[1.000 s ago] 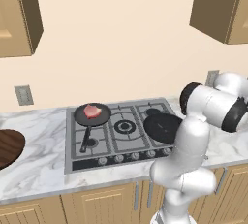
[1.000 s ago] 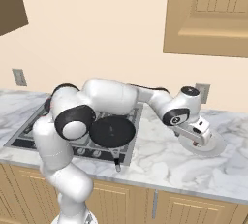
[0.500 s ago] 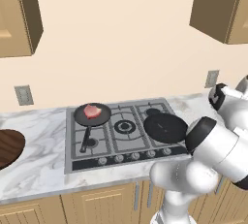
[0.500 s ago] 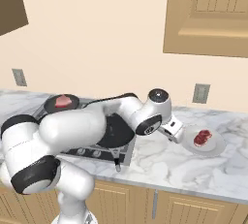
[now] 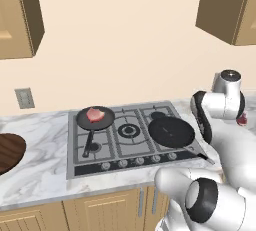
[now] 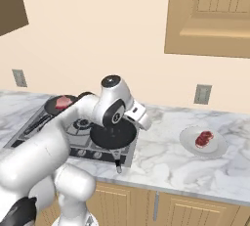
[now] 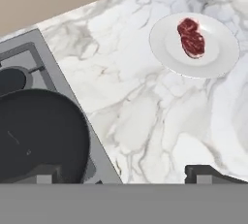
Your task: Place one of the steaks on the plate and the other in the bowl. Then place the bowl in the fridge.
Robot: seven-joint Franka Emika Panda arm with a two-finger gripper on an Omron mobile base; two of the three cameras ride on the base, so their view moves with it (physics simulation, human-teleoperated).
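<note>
My two-finger pincer [image 7: 126, 173] is spread wide, jaws far apart, nothing btwn them. Fingertips [image 7: 207, 173] show at bottom of hand view, hanging over grey-veined white marble countertop [image 7: 145, 116] just right of the hob edge.

Darker red marbled raw steak [image 7: 191, 37] lies on round white plate [image 7: 167, 53], roughly centred, well clear of the rim. Plate sits on the marble, apart from the hob; in right base view same steak [image 6: 203, 138] on same plate [image 6: 188, 141], to the right of my wrist, near wall w/ grey outlet [image 6: 202, 94].

Pale pink raw steak [image 5: 94, 114] rests in small black long-handled frying pan [image 5: 105, 121] on rear-left burner of grey steel gas hob [image 5: 125, 147]. Right base view: pink steak [image 6: 62, 102] at far left end of the hob.

Larger black frying pan [image 5: 171, 131] on hob's right side, empty, handle pointing toward front-right. Hand view has its dark round body [image 7: 38, 131] at lower left, close beside my left fingertip.

Round dark brown wooden bowl [image 5: 9, 152] at left edge of left base view, on the marble, well apart from the hob, partly cut off by the frame. Nothing in what shows of it.

Tan wood wall cabinets [image 5: 227, 5] above; tan base cabinets below counter.
</note>
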